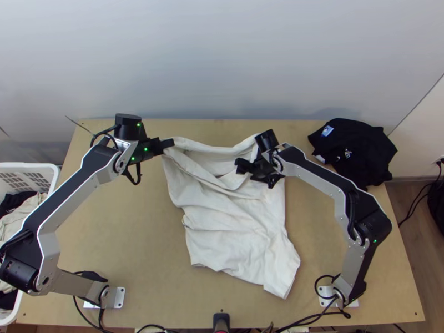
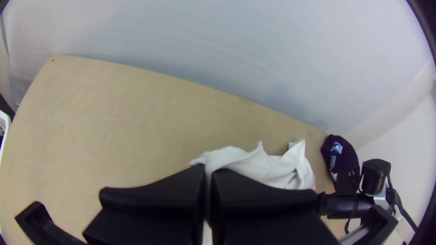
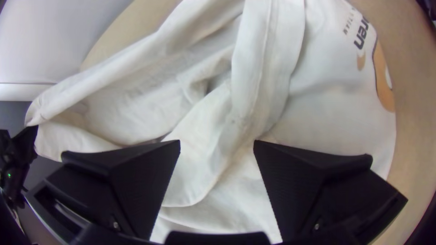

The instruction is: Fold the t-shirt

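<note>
Your left gripper (image 1: 168, 144) has the white t-shirt (image 1: 233, 238) pinched at an edge. Rumpled cloth runs from its tips to beneath your right gripper (image 1: 256, 174), whose 2 fingers are spread wide.

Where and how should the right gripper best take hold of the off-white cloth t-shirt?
Probably by the long raised fold of the t-shirt, from above, one finger each side: it stands proud and runs in between the open fingers of the right gripper. The left gripper pinches another edge.
</note>
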Tool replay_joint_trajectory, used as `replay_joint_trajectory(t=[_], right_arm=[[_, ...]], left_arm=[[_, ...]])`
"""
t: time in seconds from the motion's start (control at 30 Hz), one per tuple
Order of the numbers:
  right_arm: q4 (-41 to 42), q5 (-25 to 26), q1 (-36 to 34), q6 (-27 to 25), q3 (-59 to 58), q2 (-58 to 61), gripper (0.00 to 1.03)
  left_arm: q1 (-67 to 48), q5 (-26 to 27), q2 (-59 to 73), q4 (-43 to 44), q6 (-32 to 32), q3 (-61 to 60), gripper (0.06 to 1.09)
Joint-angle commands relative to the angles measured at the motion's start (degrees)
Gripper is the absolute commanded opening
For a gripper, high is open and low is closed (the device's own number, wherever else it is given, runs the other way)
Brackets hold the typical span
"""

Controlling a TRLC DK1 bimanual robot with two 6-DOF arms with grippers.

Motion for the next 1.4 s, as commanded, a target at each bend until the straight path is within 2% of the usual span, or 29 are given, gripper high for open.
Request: replay_joint_trajectory(t=[0.0, 0.03, 0.07, 0.27, 0.47, 0.67, 0.9, 1.13, 1.27, 1.37], right_arm=[[1.37, 2.42, -2.12, -0.77, 1.9, 1.88, 0.37], [1.72, 3.03, -2.38, -1.04, 1.98, 1.88, 0.17], [1.72, 3.65, -2.82, -1.39, 2.33, 1.88, 0.02], [0.58, 5.05, -5.9, -2.71, 1.28, -1.81, 0.03], [-1.36, 6.02, -11.7, -2.71, 2.07, -10.87, 0.03], [-7.42, 9.8, -13.55, -6.31, 7.61, -17.19, 0.03], [-15.68, 14.98, -12.14, -8.95, 20.0, -20.62, 0.03], [-23.24, 20.87, -5.9, -12.64, 32.04, -20.8, 0.03], [-26.4, 21.84, -3.79, -13.34, 36.0, -20.8, 0.03], [-28.6, 22.1, -3.09, -14.22, 38.28, -20.71, 0.02]], left_arm=[[0.56, 0.02, -0.99, -0.08, 0.16, -1.32, 0.12], [0.56, 0.02, -1.08, -0.08, 0.16, -1.58, 0.12], [0.47, 0.02, -1.16, -0.08, 0.16, -1.85, 0.12], [1.44, 0.02, -1.16, 0.18, 0.07, -2.11, 0.12], [2.41, 0.02, -3.8, 0.0, -0.1, -2.37, 0.12], [2.41, -0.07, -8.99, -0.7, 0.25, -0.62, 0.11], [2.23, 0.02, -12.68, -3.51, 0.25, 2.64, 0.11], [-0.85, 0.02, -17.51, -3.69, -1.25, 1.49, 0.12], [-0.93, 1.95, -17.69, -3.16, -3.62, 0.18, 0.12], [-0.67, 3.89, -17.16, -2.98, -5.73, -1.76, 0.21]])
